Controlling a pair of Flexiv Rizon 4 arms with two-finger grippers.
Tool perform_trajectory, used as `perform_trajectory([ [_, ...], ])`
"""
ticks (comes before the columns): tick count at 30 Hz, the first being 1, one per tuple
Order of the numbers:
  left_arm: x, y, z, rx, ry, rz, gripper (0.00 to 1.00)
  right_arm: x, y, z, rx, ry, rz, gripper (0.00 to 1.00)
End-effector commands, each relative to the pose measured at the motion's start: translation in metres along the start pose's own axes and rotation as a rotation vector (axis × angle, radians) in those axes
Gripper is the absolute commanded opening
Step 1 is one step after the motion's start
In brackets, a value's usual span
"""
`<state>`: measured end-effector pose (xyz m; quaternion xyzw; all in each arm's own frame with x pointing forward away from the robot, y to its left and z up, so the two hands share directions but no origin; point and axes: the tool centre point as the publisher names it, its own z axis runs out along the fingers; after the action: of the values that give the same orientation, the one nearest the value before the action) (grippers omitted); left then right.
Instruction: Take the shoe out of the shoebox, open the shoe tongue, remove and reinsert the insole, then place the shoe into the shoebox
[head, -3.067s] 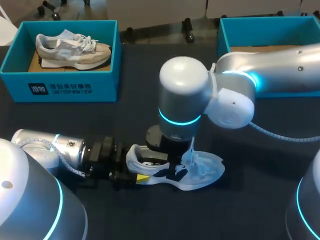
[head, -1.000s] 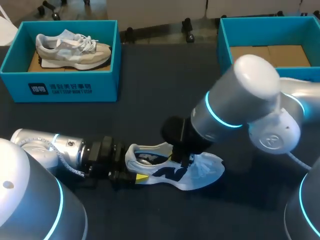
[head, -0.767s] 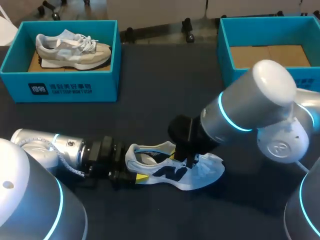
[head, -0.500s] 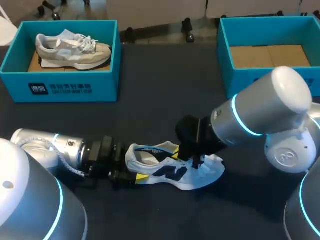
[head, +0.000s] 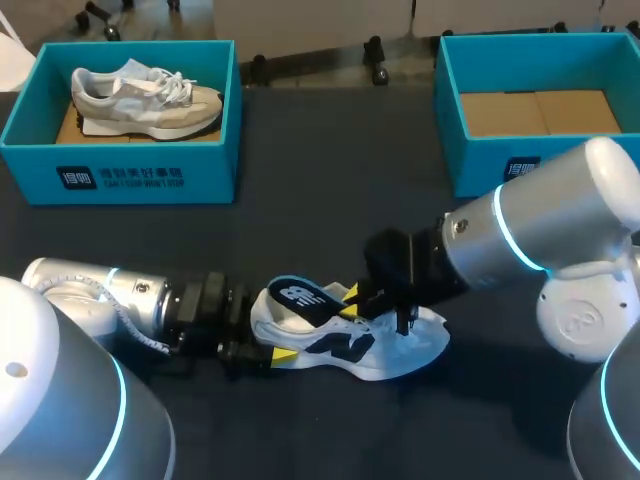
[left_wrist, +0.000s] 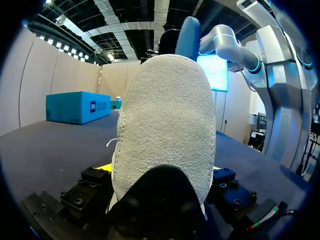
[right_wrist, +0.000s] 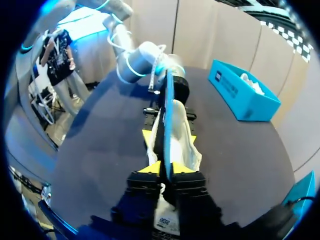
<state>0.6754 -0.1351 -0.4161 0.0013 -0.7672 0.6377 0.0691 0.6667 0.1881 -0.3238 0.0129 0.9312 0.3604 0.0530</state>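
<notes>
Nearest us, our left arm (head: 130, 296) lies low along the dark table (head: 330, 170) from the near left. The left gripper (head: 262, 336) is clamped on the heel of the white-and-blue shoe (head: 385, 342), which rests on its sole at the table's near middle, toe pointing right. In the left wrist view the fuzzy grey outside of the heel fills the space between the 2 fingers, pressed from both sides. Just right of it, our right gripper (head: 352, 302) comes in from the right and is pinched on the dark blue insole (head: 298, 296). The insole's heel end stands lifted out of the shoe's opening. The right wrist view shows the insole edge-on between the 2 yellow tips (right_wrist: 152, 167). Farther back, 2 teal boxes sit well apart. The far-left shoebox (head: 120, 175) holds a grey-and-white shoe (head: 145, 98), and the far-right shoebox (head: 480, 155) shows its cardboard floor (head: 535, 110).
</notes>
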Motion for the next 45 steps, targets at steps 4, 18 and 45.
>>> perform_trajectory([
  [4, 0.0, -0.001, 0.0, -0.001, -0.001, -0.001, 0.0, -0.005, 0.019, -0.001, 0.071, 0.059, -0.032, 0.44],
  [18, 0.0, -0.001, 0.0, -0.001, -0.001, -0.001, 0.0, -0.001, 0.016, 0.0, 0.265, 0.034, 0.103, 0.47],
  [45, 0.0, -0.001, 0.0, -0.001, -0.001, -0.001, 0.0, -0.012, 0.002, 0.023, 0.46, -0.02, 0.294, 0.47],
])
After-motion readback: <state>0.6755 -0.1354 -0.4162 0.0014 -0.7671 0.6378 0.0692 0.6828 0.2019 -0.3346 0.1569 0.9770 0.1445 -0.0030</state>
